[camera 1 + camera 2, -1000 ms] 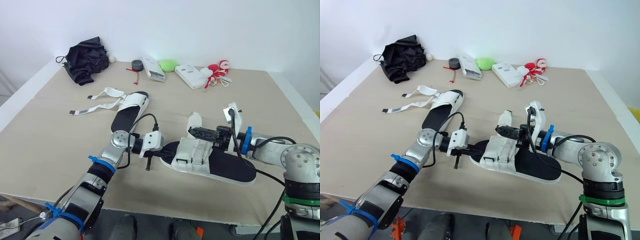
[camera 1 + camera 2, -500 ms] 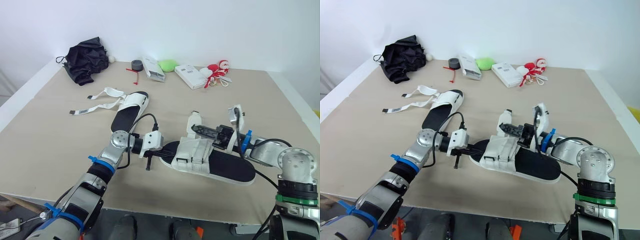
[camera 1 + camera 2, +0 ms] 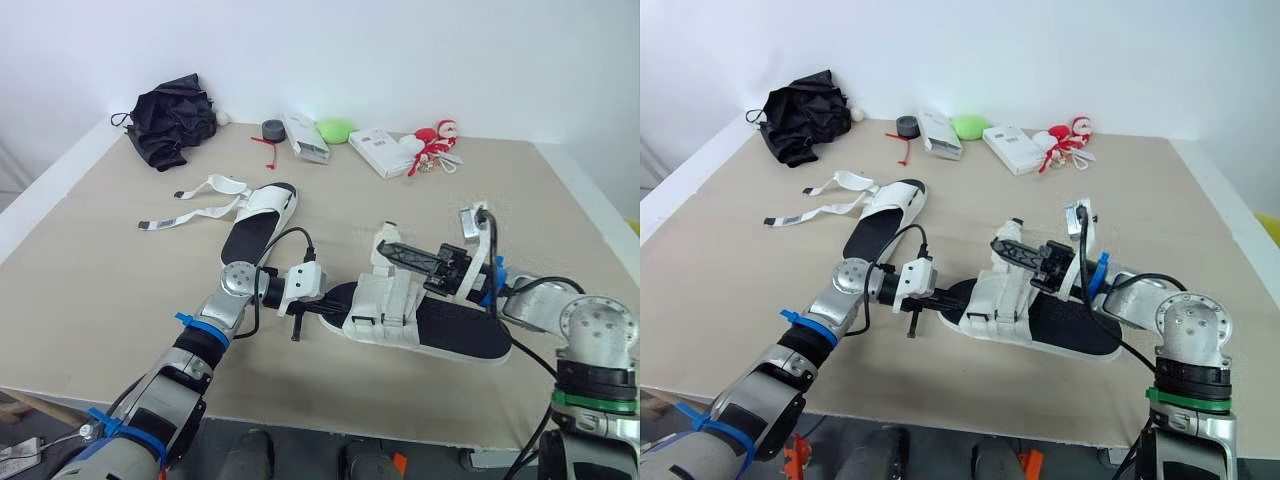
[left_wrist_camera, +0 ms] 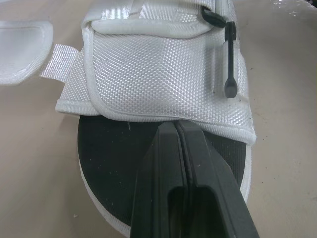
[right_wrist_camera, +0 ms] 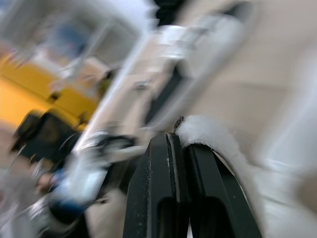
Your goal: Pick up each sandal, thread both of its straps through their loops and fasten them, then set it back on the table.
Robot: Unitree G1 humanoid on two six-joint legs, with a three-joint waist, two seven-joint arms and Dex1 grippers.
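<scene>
The near sandal has a black footbed and a white upper, and it lies on the table in front of me. My left gripper is shut, its tips resting over the toe end of the footbed. My right gripper reaches in from the heel side, above the upper, and is shut on the end of a white strap that stands up at the sandal's far side. The second sandal lies farther back on the left, its two straps loose and spread on the table.
A black cloth lies in the back left corner. Along the back edge are a grey tape roll, a white box, a green object, another white box and a red-and-white toy. The table's front edge is close.
My right gripper has risen and tilted over the sandal's upper, its tips still shut on the standing strap end. The left gripper and the far sandal have not moved.
</scene>
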